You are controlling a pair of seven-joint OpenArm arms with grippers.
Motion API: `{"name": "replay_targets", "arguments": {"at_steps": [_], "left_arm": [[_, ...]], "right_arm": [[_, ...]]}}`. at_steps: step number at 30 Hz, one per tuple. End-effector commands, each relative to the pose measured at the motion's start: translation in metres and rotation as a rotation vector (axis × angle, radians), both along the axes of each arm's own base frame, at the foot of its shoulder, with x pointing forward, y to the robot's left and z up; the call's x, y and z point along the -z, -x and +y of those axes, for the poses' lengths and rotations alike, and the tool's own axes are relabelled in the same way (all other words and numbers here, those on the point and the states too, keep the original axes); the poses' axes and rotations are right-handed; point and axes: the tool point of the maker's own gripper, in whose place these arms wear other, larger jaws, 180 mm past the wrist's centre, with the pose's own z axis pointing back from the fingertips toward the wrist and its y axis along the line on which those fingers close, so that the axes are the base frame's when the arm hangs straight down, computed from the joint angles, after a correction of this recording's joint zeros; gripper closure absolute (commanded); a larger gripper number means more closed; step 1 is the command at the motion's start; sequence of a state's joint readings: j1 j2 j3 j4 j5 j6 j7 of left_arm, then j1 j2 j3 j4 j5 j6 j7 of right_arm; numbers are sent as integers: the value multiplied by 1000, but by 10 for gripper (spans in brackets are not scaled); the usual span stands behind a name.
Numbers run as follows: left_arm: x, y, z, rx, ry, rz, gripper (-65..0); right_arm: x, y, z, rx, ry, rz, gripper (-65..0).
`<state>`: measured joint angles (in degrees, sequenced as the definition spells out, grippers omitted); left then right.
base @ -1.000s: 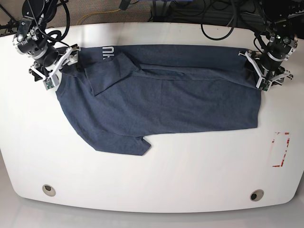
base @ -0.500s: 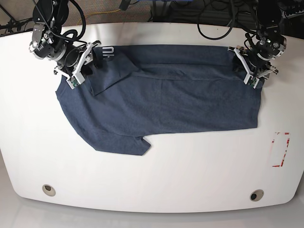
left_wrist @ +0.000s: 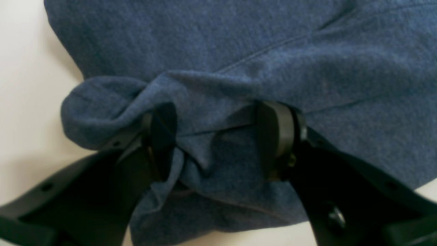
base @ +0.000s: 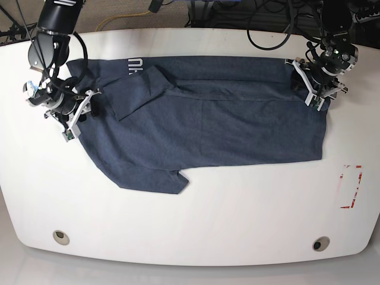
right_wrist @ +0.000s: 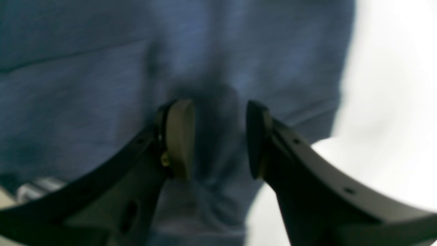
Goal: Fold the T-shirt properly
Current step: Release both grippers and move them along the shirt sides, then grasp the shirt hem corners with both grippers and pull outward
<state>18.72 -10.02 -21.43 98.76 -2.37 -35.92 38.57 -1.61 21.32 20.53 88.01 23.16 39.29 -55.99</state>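
Left wrist view: left pincer (left_wrist: 218, 140) part-open, straddling bunched T-shirt (left_wrist: 239, 61); right pincer (right_wrist: 218, 136) likewise.

The T-shirt (base: 202, 119) is lying spread across the upper half of the white table (base: 190, 219), its white lettering showing near the upper left and one sleeve pointing toward the lower centre. The right gripper (base: 76, 116) is sitting at the shirt's left edge, while the left gripper (base: 314, 89) is resting on its upper right corner. Red markings (base: 351, 187) are showing at the right edge of the frame.

Left claw (left_wrist: 218, 140) and right claw (right_wrist: 218, 136) both parted, lowered.
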Motion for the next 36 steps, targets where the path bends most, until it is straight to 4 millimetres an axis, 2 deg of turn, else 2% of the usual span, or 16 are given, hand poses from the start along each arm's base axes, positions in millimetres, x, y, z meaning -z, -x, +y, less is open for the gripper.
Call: {"name": "replay_targets", "arguments": {"at_steps": [1,3,6,12,18,19,22,26,31,36], "left_arm": [[-12,-11,2,10,-9,-41,-351],[-19,-17,2,13,-16,-65,-351],[-37,-25,12,-16,-35,-118,-351],[-68,-55,17,-34,-46,-225,-358],[-84,-74,18,-37,-47,-278,-358],[-87,-77,18,-37,-47,-287,-358],[-88,-79,18,-37,-49,-292,-358],[-90,-79,18,-36,-50,-296,-358],[-88,-77,18,-38,-50,-289,-357],[-87,-76,19,-39,-51,-288,-357]], "right_arm": [[-22,-18,-12,-2,16,-67,-239],[-25,-20,-15,-2,23,-74,-239],[-36,-31,-16,1,31,-111,-255],[-50,-65,-17,36,-16,-163,-450],[-54,-103,-26,96,-113,-194,-445],[-54,-113,-23,93,-131,-196,-444],[-50,-125,-26,85,-140,-189,-444],[-43,-146,-18,84,-193,-206,-442],[-30,-159,-15,122,-256,-205,-442],[-16,-162,-5,115,-271,-206,-442]]}}
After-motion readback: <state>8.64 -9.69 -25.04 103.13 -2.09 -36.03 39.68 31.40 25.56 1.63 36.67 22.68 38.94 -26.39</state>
